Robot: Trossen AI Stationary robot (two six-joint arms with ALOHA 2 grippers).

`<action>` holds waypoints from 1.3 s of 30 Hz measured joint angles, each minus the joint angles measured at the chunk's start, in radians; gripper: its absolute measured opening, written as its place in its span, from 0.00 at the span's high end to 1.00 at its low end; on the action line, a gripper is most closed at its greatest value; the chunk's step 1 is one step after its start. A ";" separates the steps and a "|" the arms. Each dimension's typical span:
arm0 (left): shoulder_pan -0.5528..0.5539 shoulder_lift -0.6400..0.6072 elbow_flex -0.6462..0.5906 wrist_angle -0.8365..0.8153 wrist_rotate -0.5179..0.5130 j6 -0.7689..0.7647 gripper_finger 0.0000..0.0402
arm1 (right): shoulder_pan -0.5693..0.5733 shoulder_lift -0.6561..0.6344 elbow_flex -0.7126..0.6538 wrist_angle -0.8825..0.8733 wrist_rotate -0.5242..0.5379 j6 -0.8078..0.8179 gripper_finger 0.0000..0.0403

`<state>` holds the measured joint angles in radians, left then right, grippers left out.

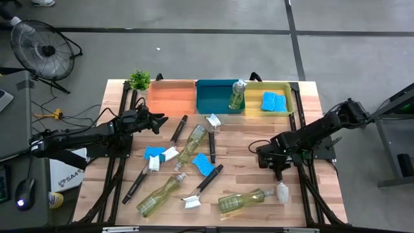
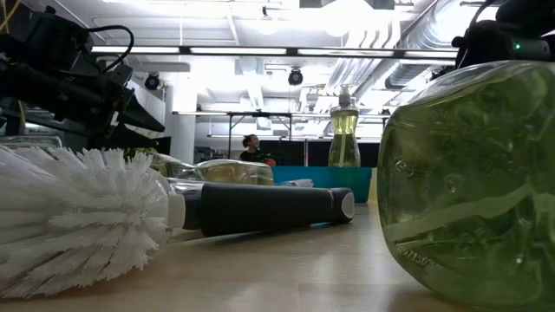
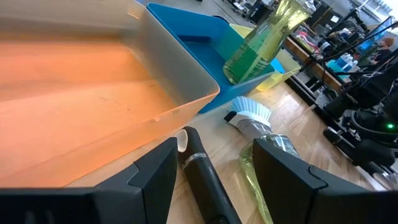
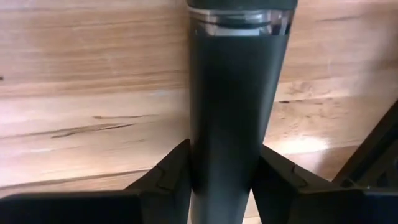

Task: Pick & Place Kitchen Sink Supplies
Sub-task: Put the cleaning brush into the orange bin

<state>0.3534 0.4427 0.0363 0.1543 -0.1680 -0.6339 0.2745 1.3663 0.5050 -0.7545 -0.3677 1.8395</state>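
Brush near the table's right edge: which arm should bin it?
Right. The right gripper is shut on the black handle of the brush. The left gripper sits open across the table, beside the orange bin.

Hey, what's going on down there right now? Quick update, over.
Right hand shut on a brush handle, low over the table. Left hand open, by the orange bin. Bottle and sponge already binned. Nothing blocking.
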 joint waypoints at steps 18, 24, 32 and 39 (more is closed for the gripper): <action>0.000 0.000 0.000 0.000 0.000 0.000 0.49 | 0.001 -0.101 0.114 -0.036 0.475 -0.503 0.70; 0.000 0.000 0.000 0.000 0.000 0.000 0.49 | 0.000 -0.229 0.115 0.023 0.664 -0.675 0.70; 0.000 0.000 0.000 0.000 0.000 0.000 0.49 | -0.001 -0.357 0.115 0.202 0.844 -0.958 0.70; 0.000 0.000 0.000 0.000 0.000 0.000 0.49 | -0.054 -0.442 0.115 0.466 0.839 -1.254 0.70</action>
<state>0.3534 0.4427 0.0364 0.1547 -0.1681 -0.6342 0.2206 0.9240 0.6203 -0.2886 0.4713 0.5854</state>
